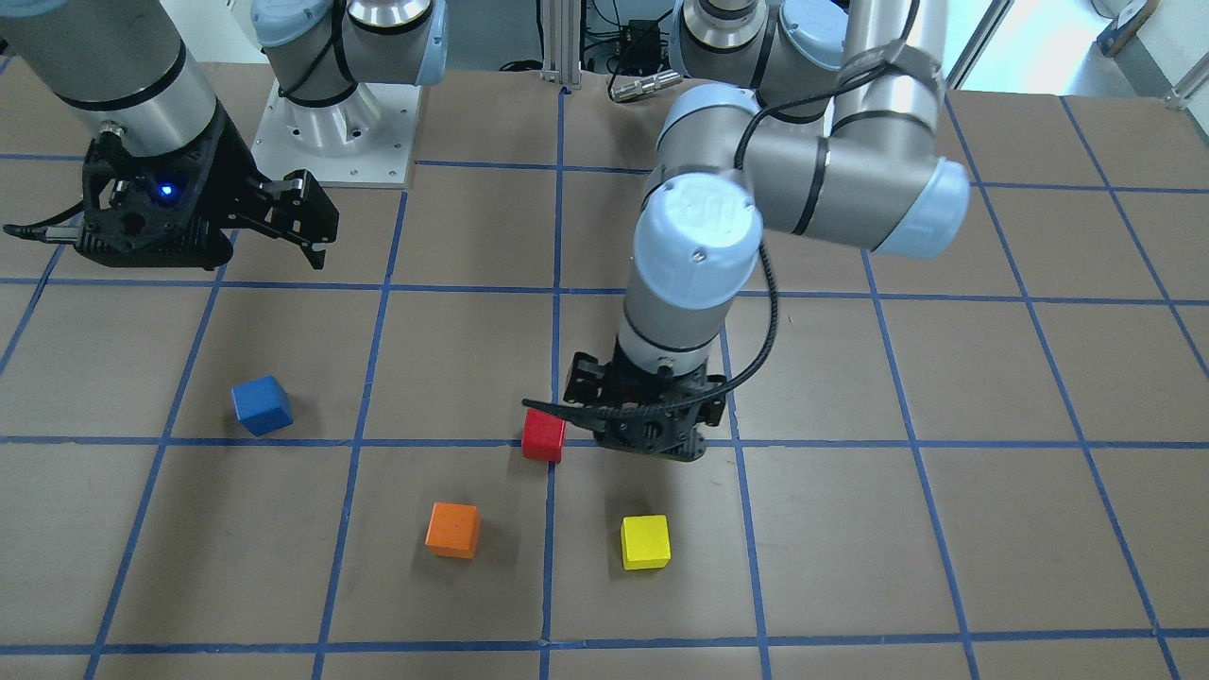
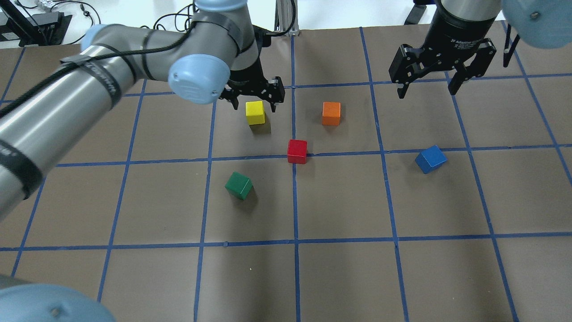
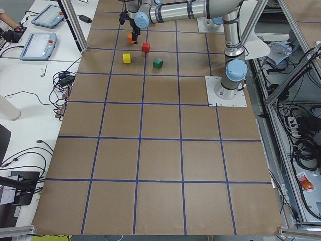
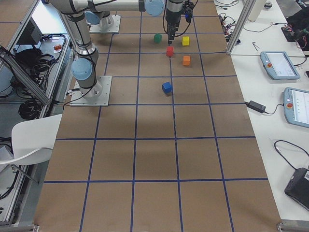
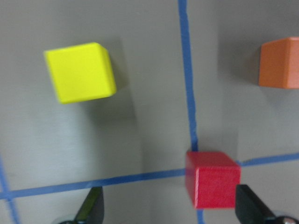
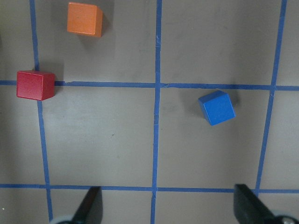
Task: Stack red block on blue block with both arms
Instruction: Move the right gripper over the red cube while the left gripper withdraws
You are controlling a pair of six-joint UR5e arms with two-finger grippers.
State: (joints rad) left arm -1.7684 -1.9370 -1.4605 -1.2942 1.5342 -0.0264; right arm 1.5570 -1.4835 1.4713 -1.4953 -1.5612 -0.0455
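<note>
Both spread, empty: left claw, right claw; red block grid-square, blue block skewed.

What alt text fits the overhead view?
The red block and blue block sit apart on the taped table, among a yellow block, orange block and green block. The left gripper and right gripper hang open, empty.

red block sits flat on a tape line; blue block, turned askew, lies well apart
</note>
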